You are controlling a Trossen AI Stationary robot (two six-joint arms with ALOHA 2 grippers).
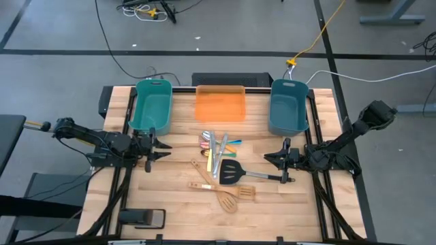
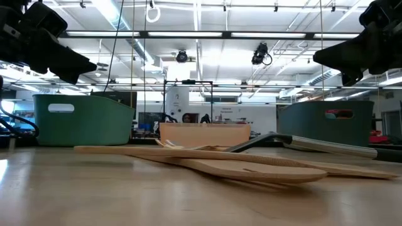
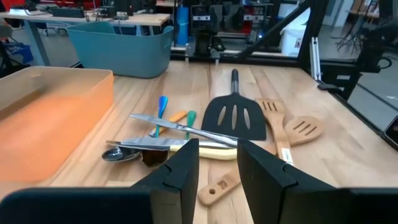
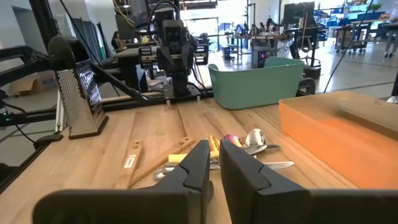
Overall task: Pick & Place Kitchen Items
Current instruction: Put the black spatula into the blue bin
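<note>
Utensils lie on a wooden table; workshop beyond.

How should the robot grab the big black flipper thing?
Probably by its long thin handle, not the wide slotted head. The black turner lies flat, its head resting among the wooden spoons, while the handle sticks out alone toward the right hand. That hand could come straight down from above and pinch across the handle, likely without bumping anything else.
</note>
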